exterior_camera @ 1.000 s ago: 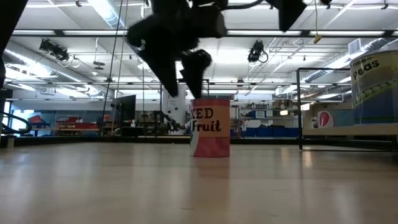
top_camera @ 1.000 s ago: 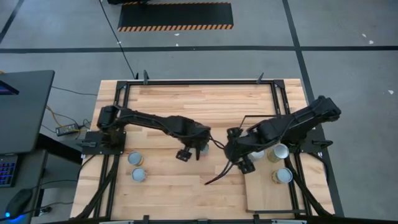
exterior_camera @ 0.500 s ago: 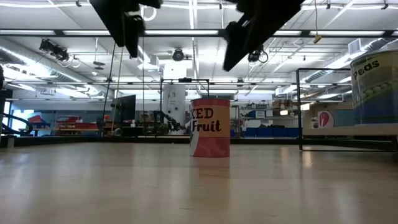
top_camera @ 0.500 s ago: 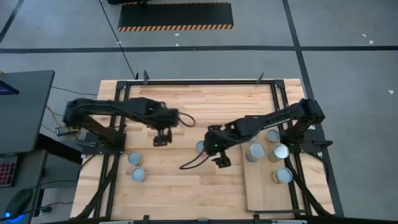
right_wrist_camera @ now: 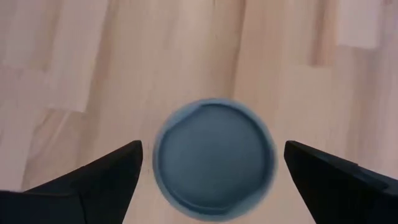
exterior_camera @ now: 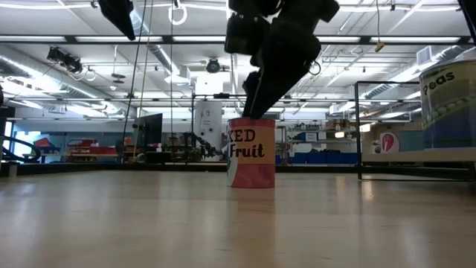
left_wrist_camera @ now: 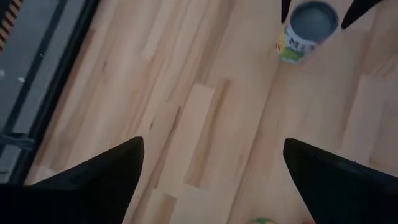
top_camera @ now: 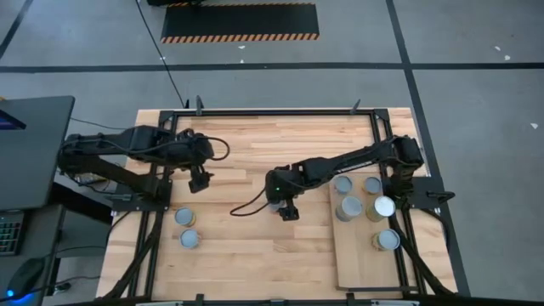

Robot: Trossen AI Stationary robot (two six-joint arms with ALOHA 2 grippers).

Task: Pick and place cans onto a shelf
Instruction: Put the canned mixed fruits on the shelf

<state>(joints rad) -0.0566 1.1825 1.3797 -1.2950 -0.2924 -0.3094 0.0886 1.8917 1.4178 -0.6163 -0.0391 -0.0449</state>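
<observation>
A can (exterior_camera: 251, 152) labelled "Fruit" stands upright on its base in the middle of the table; its round grey top shows in the right wrist view (right_wrist_camera: 214, 165). My right gripper (top_camera: 282, 204) hangs open just above it, one finger on either side of the can's top with a gap at each (right_wrist_camera: 212, 149). My left gripper (top_camera: 201, 178) is open and empty, high over the table's left part (left_wrist_camera: 213, 143). The shelf (top_camera: 361, 259), a pale board at the right, carries several cans (top_camera: 348, 207).
Two more cans (top_camera: 184, 217) (top_camera: 189, 239) stand near the table's left edge. A black frame (top_camera: 272, 110) runs round the table. In the low view a "Peas" can (exterior_camera: 448, 104) stands on the shelf at the right. Bare wood lies toward the near edge.
My left gripper has risen from the middle can and gone toward the table's left edge and a little farther back. My right gripper has swung from the shelf toward the table's left and now hangs over the middle can. The can has stayed in place.
</observation>
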